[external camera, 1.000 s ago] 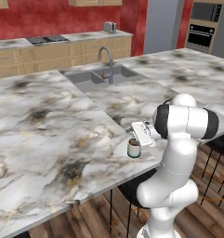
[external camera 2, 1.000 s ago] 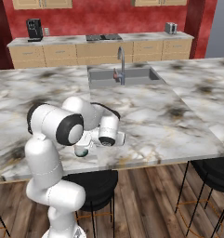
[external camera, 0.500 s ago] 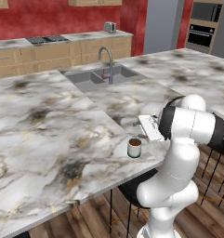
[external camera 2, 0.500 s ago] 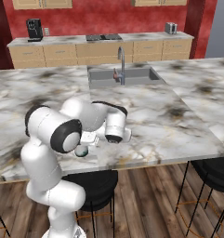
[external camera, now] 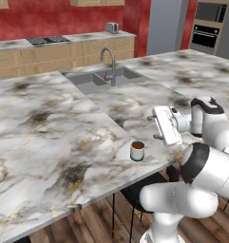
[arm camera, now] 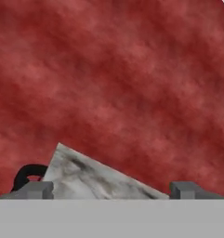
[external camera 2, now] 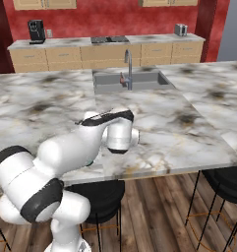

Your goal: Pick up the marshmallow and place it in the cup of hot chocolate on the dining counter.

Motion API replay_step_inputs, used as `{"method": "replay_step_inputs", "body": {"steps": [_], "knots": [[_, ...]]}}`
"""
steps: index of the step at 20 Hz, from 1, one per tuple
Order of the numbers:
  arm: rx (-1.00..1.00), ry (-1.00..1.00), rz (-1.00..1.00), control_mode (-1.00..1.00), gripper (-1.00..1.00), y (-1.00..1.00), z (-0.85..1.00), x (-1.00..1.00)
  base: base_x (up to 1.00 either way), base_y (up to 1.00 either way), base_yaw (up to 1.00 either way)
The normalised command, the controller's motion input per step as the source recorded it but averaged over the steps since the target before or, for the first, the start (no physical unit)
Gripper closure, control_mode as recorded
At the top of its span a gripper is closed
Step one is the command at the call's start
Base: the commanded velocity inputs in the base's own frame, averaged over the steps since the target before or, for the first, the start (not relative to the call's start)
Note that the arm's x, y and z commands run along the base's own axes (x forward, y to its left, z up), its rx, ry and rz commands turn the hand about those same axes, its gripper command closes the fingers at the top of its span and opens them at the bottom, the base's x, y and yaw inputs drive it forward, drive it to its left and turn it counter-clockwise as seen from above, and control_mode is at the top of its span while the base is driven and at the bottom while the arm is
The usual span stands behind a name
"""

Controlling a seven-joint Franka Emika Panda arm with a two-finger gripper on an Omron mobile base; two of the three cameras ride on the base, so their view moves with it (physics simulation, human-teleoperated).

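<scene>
Hand (external camera: 154, 127) open, unlabelled cup (external camera: 137, 151) beside

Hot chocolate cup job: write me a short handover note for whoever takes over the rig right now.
End effector: open, empty, turned sideways, held above the counter just right of the cup in the left base view.
Cup of hot chocolate: upright near the front edge of the dining counter, brown liquid at its rim.
Marshmallow: cannot tell whether it is in the cup.
Left: look into the cup. If the marshmallow is not there, find it and drop it in.
</scene>
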Motion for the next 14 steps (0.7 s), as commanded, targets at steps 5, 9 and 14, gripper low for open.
{"method": "replay_step_inputs", "body": {"steps": [5, 9, 14], "knots": [[0.0, -0.45, -0.05, -1.0, -1.0, 0.0, 0.92, -0.97, 0.0, 0.0, 0.0], [0.0, -0.42, -0.08, -1.0, -1.0, 0.0, 0.96, -0.9, 0.0, 0.0, 0.0], [0.0, -0.39, -0.12, -1.0, -1.0, 0.0, 0.83, -0.94, 0.0, 0.0, 0.0]]}}
